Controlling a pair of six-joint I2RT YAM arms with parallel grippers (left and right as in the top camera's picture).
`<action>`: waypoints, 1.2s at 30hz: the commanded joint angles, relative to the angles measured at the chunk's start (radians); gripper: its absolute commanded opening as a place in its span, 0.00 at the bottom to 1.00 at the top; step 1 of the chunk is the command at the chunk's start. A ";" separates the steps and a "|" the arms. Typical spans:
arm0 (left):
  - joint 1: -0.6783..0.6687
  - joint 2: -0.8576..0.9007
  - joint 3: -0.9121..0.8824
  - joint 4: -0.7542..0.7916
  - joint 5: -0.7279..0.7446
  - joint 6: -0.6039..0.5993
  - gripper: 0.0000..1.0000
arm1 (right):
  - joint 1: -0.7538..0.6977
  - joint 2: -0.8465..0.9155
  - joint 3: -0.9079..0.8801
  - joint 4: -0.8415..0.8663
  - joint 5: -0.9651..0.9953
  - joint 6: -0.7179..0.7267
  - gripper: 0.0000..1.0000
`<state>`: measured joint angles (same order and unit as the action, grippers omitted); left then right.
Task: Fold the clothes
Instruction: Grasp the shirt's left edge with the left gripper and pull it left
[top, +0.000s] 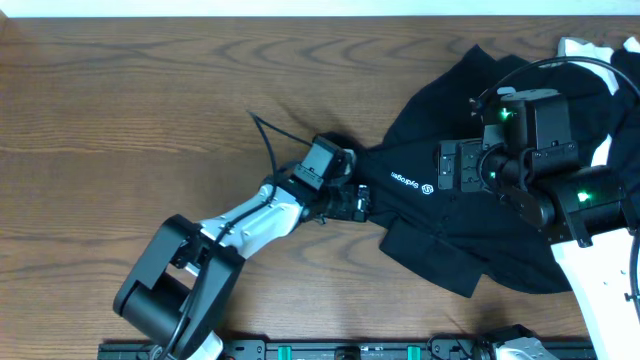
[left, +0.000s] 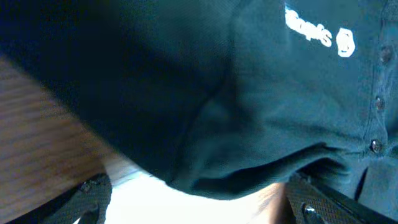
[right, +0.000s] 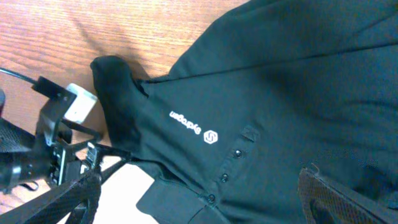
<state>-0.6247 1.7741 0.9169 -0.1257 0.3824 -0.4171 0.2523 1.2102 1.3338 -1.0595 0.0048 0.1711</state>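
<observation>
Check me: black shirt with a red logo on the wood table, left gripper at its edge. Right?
No: the logo is white, not red, per the right wrist view. Rest holds: black shirt on the wood table, left gripper at its edge.

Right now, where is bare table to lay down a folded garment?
Free: the wide table top left of the black polo shirt, beyond the left arm; a smaller patch between that arm and the shirt's lower hem. Crowded: the right side, with shirt, right arm and white garment.
</observation>
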 joint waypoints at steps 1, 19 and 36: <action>-0.027 0.036 0.017 0.006 -0.053 -0.008 0.86 | -0.011 -0.001 0.013 -0.007 0.018 -0.012 0.98; 0.006 -0.001 0.017 0.007 -0.160 0.019 0.06 | -0.011 -0.002 0.013 -0.056 0.069 -0.012 0.96; 0.555 -0.225 0.071 -0.004 -0.313 0.211 0.06 | -0.011 -0.002 0.013 -0.060 0.074 -0.012 0.96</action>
<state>-0.1505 1.5597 0.9493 -0.1303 0.1158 -0.2386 0.2523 1.2102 1.3338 -1.1164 0.0647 0.1711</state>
